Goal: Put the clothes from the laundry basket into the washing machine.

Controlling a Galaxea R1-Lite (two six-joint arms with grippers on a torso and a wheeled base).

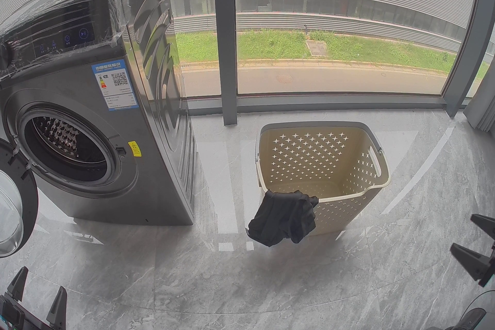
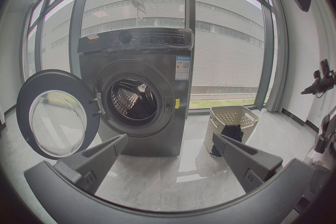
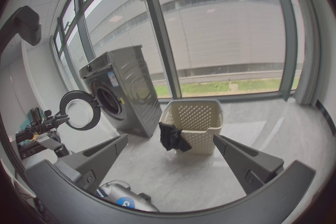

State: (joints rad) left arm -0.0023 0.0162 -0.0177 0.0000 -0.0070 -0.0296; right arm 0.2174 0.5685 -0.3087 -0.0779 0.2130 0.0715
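Observation:
A beige perforated laundry basket [image 1: 330, 140] stands on the floor by the window. A dark garment [image 1: 282, 217] hangs over its near left rim, draping outside. The grey washing machine [image 1: 87, 104] stands to the left with its round door [image 1: 13, 202] swung open and the drum [image 1: 67, 143] visible. My left gripper [image 1: 37, 296] is low at the bottom left, open, holding nothing. My right gripper [image 1: 477, 243] is at the right edge, open, well right of the basket. The left wrist view shows the machine [image 2: 136, 95], basket [image 2: 232, 119] and garment [image 2: 229, 137]; the right wrist view shows the basket [image 3: 196, 123] and garment [image 3: 171, 137].
Grey marble floor [image 1: 258, 279] spreads between the machine, the basket and me. Floor-to-ceiling windows [image 1: 340, 11] with a dark pillar [image 1: 225, 27] stand behind the basket. A curtain [image 1: 482, 104] hangs at the far right.

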